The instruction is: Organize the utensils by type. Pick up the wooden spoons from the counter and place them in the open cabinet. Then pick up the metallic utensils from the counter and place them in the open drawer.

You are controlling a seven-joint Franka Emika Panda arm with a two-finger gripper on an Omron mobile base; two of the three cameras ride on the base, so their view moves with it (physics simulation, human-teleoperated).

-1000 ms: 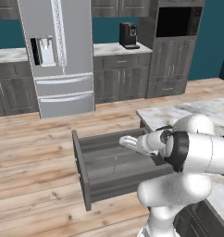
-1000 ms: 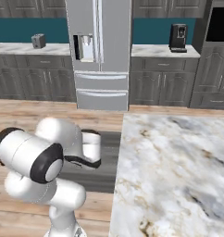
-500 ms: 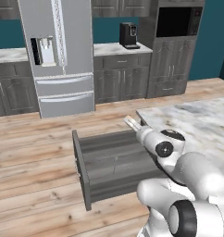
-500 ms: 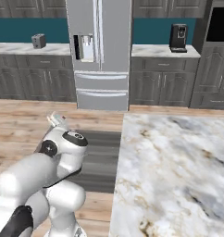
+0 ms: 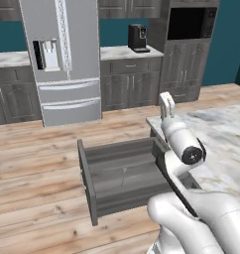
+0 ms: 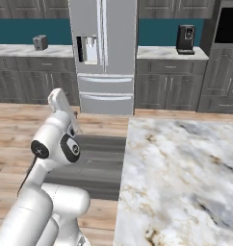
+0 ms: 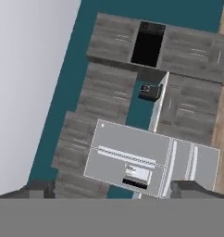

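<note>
Left base view: you see the open drawer point(image 5: 123, 176) pulled out over the wood floor, its dark grey box facing up beside the counter point(image 5: 226, 134); no utensil can be made out inside it.
Right base view: you see a broad stretch of the same marble counter point(image 6: 186, 178), bare of spoons where it shows; the drawer point(image 6: 97, 166) appears here as a dark grey patch behind the arm, its inside not readable.
Hand view: you look across the room, rolled on its side, at the steel refrigerator point(image 7: 151, 166), the black wall oven point(image 7: 147, 44) and a coffee machine point(image 7: 150, 91) on the far worktop.
Far wall, base views: the refrigerator point(image 5: 62, 59), coffee machine point(image 5: 138, 37) and oven point(image 5: 189, 24); the right base view adds a small toaster point(image 6: 40, 42) on the left worktop.
Arm pose: you have the forearm raised, rising from the elbow joint above the drawer's near corner, with the hand tipped up and forward.
Gripper: the gripper point(image 5: 166, 102) stands at the counter's edge, well above the drawer; also at point(image 6: 57, 99).
Fingers: the two dark fingertips point(image 7: 195, 189) sit far apart at the bottom of the hand view, nothing between them.
Task items: you cannot locate the wooden spoons or the metal spoon from here.
</note>
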